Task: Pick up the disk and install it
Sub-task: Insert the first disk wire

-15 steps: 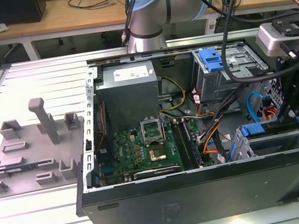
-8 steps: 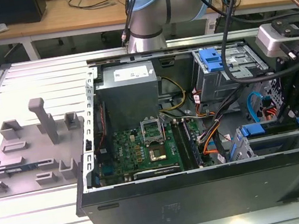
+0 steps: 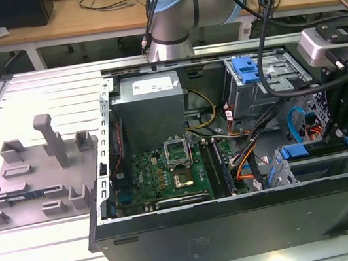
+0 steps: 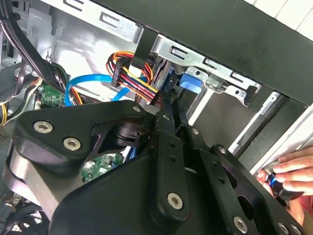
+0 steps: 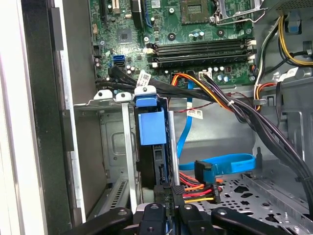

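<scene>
Inside case (image 3: pixel 241 222), at drive cage (image 5: pixel 105 147): disk (image 5: pixel 152 128) seated on edge, hand (image 5: pixel 168 208) clamped on disk; release outstanding.

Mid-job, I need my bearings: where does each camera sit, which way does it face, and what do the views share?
Exterior view: off the arm, looking down into the open computer case; the arm and end effector show.
First wrist view: on the arm, looking past the end effector at the disk in the drive cage, motherboard beyond.
Second wrist view: behind the end effector linkage, facing the cage; a person's hand at the case edge.
Shared: both wrist views show the disk's blue bracket.
</scene>
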Available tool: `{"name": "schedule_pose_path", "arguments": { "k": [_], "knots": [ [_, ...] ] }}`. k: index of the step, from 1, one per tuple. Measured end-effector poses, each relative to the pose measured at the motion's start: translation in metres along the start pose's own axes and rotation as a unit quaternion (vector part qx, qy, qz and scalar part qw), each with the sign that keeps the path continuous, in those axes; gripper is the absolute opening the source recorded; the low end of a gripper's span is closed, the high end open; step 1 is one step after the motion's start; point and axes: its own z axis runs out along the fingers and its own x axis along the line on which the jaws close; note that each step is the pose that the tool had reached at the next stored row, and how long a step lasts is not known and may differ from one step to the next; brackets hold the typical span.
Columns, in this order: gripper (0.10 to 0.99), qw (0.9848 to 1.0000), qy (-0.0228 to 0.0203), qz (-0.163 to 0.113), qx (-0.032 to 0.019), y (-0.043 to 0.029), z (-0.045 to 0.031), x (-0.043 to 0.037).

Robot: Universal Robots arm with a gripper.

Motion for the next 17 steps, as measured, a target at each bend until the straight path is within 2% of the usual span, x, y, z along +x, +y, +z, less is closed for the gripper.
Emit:
{"name": "schedule_pose_path", "arguments": {
  "k": [2, 3, 5, 6, 13, 17],
  "knots": [
    [0.18, 1.0, -0.0006, 0.0, 0.0, 0.0, -0.0001, 0.0],
    [0.243, 1.0, -0.0001, 0.0, 0.0001, 0.0, -0.0018, 0.0],
    [0.243, 1.0, 0.0001, 0.0, 0.0001, -0.0001, -0.0079, 0.0001],
    [0.243, 1.0, 0.0002, 0.0, 0.0001, -0.0002, -0.0155, 0.0001],
    [0.243, 1.0, 0.0008, 0.0, 0.0002, -0.0008, -0.0483, 0.0002],
    [0.243, 1.0, 0.0008, 0.0, 0.0005, -0.0008, -0.051, 0.0002]
  ]
}}
